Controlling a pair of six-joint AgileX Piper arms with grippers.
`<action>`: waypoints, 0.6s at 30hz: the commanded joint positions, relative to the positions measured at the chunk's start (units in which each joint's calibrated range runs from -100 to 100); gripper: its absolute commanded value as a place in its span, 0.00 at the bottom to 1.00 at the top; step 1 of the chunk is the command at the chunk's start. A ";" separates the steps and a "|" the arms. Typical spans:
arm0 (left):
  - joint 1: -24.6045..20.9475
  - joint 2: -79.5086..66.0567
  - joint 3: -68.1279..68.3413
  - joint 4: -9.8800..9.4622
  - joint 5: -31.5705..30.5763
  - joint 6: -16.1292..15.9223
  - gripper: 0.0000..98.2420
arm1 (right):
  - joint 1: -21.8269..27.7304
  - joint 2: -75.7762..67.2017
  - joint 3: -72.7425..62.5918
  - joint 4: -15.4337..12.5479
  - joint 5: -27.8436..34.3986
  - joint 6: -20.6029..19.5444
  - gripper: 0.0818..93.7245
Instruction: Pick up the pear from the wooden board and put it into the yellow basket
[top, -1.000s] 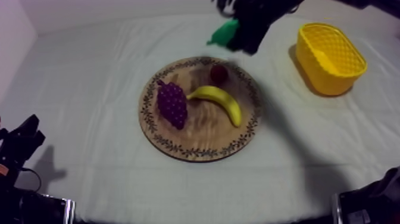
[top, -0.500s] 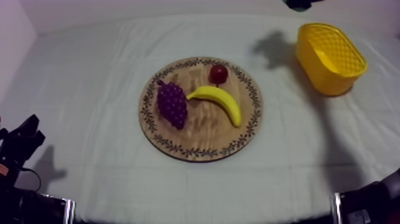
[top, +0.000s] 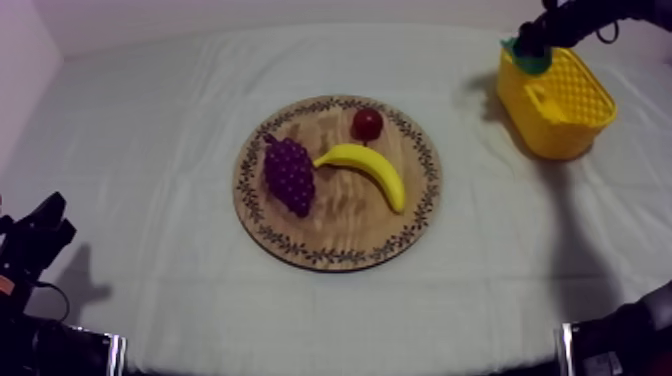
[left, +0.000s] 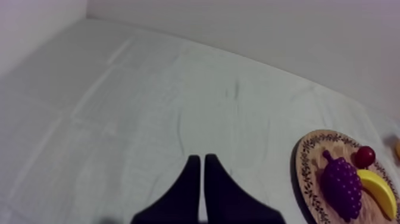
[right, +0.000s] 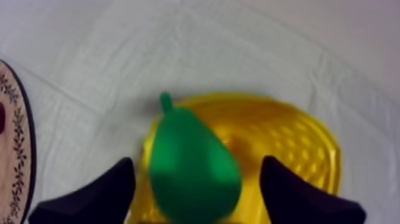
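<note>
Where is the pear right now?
In the top view the pear is at the far right, over the left rim of the yellow basket, between the right gripper's spread fingers.

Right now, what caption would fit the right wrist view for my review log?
Green pear between the right gripper's open fingers, over the yellow basket; wooden board's rim nearby.

Left gripper: matte black, tapered, pointed

The pear is green, the basket yellow.
</note>
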 joint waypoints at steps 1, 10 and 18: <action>0.00 -0.02 -0.05 -0.01 0.01 0.00 0.00 | -0.36 -0.91 3.15 2.70 -2.28 -3.30 0.79; 0.00 -0.02 -0.05 -0.01 0.01 0.00 0.00 | 1.18 -12.11 12.76 0.43 -3.74 -2.94 0.73; 0.00 -0.02 -0.05 -0.01 0.01 0.00 0.00 | 2.81 -30.97 24.26 -6.17 -5.20 0.99 0.43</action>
